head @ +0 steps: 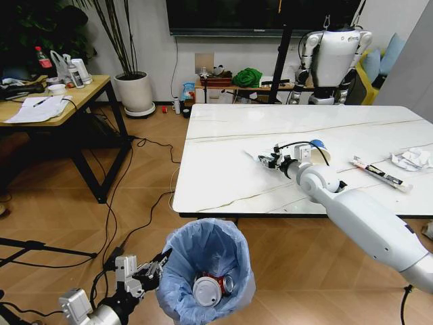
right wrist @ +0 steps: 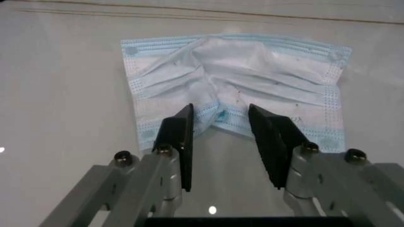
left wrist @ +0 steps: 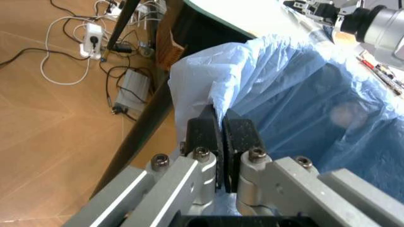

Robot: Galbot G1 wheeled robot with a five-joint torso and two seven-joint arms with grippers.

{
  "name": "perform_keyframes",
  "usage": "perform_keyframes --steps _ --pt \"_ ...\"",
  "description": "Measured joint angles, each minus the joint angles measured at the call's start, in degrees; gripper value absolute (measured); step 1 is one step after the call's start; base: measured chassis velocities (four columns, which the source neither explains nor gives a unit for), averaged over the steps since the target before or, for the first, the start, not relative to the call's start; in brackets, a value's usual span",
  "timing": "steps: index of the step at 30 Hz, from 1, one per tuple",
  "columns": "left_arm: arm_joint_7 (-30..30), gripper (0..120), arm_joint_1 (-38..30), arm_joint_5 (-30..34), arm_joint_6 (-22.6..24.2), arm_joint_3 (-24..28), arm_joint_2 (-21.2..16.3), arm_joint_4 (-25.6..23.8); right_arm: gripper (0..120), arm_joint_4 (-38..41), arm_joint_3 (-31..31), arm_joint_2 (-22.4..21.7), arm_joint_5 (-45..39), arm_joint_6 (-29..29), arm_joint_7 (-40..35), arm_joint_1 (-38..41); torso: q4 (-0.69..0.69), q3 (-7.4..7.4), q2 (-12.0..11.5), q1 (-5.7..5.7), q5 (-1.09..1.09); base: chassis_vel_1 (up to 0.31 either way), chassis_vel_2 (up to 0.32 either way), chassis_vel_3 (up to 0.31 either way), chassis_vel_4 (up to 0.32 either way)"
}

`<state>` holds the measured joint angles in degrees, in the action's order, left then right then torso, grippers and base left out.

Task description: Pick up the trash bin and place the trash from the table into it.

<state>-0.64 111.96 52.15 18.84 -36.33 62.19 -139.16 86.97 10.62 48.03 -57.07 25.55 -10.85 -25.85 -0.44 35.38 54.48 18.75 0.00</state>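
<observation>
right gripper over face mask; left gripper holding bin

the left gripper (left wrist: pixel 221 137) sits low at the near left, below the counter (head: pixel 223 135) edge. its jaws are closed on the light-blue bag folded over the rim of the trash bin (head: pixel 206 271). the bin hangs just in front of the near left corner of the counter. inside it lie a crushed red can (head: pixel 223 283) and a flat white disc (head: pixel 205 291).

the right gripper (right wrist: pixel 221 125) reaches across the counter toward its middle. its jaws are open, one on each side of the near edge of a pale blue face mask (right wrist: pixel 237 85) lying flat on the counter; contact cannot be told.

a paper cup (head: pixel 316 147) with a blue band lies beside the right wrist. farther right lie a long thin wrapper (head: pixel 379 173) and a crumpled white paper (head: pixel 413 159).
</observation>
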Motion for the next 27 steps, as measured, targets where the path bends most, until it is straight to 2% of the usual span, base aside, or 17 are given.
perform_keyframes --steps 1,4,6,8,18,22,23,24,25,27 --pt "0.0 0 0.0 0.0 0.0 0.0 0.0 0.0 31 0.0 0.0 0.0 0.0 0.0 0.0 0.0 0.0 0.0 0.0 0.0 0.0 0.0 0.0 0.0 0.0" --pt "0.0 0 -0.1 0.0 0.0 0.1 0.0 0.0 15 0.5 0.1 -0.4 -0.1 0.1 0.2 -0.3 0.0 0.0 0.0 0.0 0.0 0.0 0.0 0.0 0.0" --pt "0.0 0 -0.1 0.0 0.0 0.1 0.0 0.0 12 0.6 0.1 -0.5 -0.2 0.1 0.3 -0.4 0.0 0.0 0.0 0.0 0.0 0.0 0.0 0.0 0.0" --pt "0.0 0 -0.1 0.0 0.0 0.1 0.0 0.0 2 0.9 0.1 -0.6 -0.2 0.2 0.4 -0.6 0.0 0.0 0.0 0.0 0.0 0.0 0.0 0.0 0.0" --pt "0.0 0 -0.2 -0.1 -0.1 0.6 -0.1 0.2 0 5.0 -1.3 -2.2 -1.6 0.4 0.6 -2.0 0.02 0.0 0.0 0.0 0.02 0.0 0.0 0.0 0.0" --pt "0.0 0 -0.6 -0.3 -0.1 1.7 -0.6 0.8 0 13.6 -4.2 -6.1 -2.6 -3.5 5.0 -4.7 0.01 0.0 0.0 0.0 0.0 0.0 0.0 0.0 0.0" --pt "0.0 0 -0.9 -0.3 -0.1 2.2 -0.8 1.2 0 18.1 -5.0 -8.1 -3.5 -5.5 6.8 -6.2 0.0 0.0 0.0 0.0 -0.02 0.0 0.0 0.0 0.0" --pt "0.0 0 -0.9 -0.3 -0.1 2.2 -0.8 1.2 0 18.1 -5.0 -8.1 -3.5 -5.5 6.8 -6.2 0.0 0.0 0.0 0.0 -0.02 0.0 0.0 0.0 0.0" --pt "0.1 0 -1.2 -0.3 -0.1 2.6 -1.1 1.7 0 23.1 -5.4 -10.3 -4.2 -7.4 8.0 -8.0 -0.01 -0.01 0.0 0.0 -0.03 0.0 0.0 0.0 0.0" --pt "0.1 0 -1.6 -0.3 -0.1 2.9 -1.3 2.1 0 27.8 -5.5 -11.7 -4.2 -8.6 8.5 -9.9 -0.02 0.0 0.0 0.0 -0.02 0.0 0.0 0.0 0.0"
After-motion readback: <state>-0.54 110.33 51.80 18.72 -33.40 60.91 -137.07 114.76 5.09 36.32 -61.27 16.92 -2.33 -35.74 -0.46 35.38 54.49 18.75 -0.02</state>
